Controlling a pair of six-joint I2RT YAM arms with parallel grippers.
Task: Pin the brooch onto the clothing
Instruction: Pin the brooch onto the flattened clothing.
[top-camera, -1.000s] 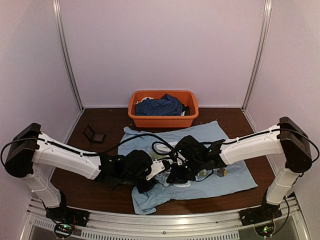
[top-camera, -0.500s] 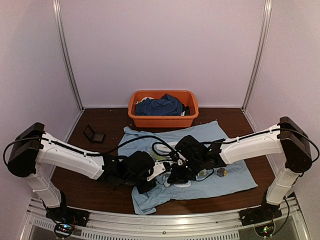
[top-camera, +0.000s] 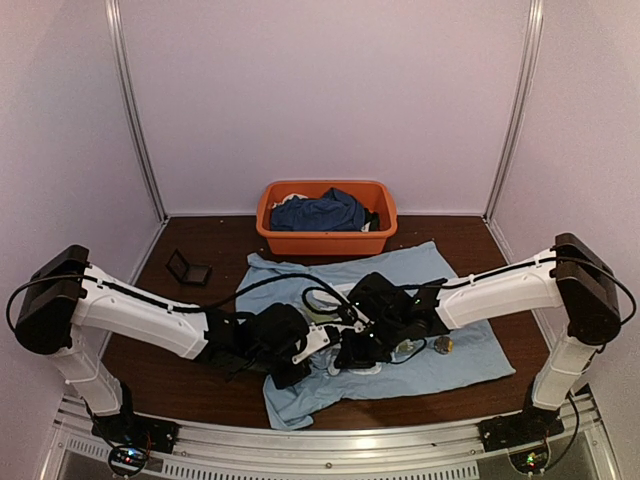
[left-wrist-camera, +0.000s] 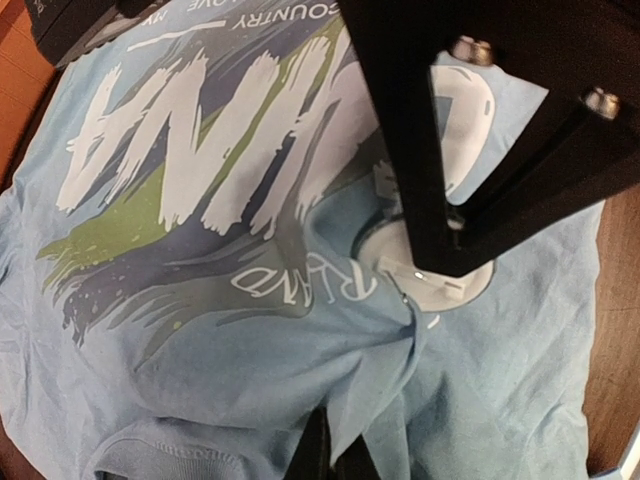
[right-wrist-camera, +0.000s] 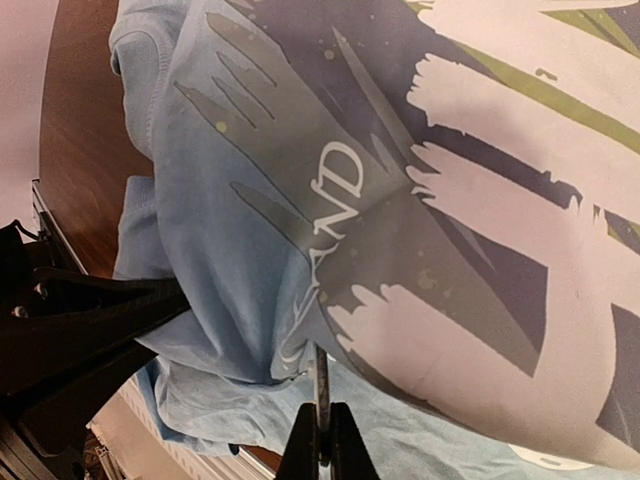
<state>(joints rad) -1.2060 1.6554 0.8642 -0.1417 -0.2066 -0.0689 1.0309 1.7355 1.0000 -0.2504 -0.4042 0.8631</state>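
Note:
The clothing, a light blue T-shirt (top-camera: 445, 300) with a white and green chest print (left-wrist-camera: 200, 150), lies spread on the table between both arms. My left gripper (left-wrist-camera: 332, 442) is shut on a raised fold of the shirt near its lower edge. My right gripper (right-wrist-camera: 323, 410) is shut on the brooch (right-wrist-camera: 321, 375), a thin metallic disc seen edge-on. The disc's top edge touches the underside of the lifted shirt fold (right-wrist-camera: 250, 300). In the top view the left gripper (top-camera: 300, 352) and right gripper (top-camera: 352, 352) stand close together over the shirt.
An orange basket (top-camera: 290, 240) holding a dark blue garment (top-camera: 320, 212) stands behind the shirt. A small black case (top-camera: 187, 267) lies open at the left. A small dull-gold object (top-camera: 442, 345) rests on the shirt right of the right gripper. Side walls enclose the table.
My left gripper has shut on the shirt fold and moved slightly right. The right gripper has stayed shut on the brooch, almost in place.

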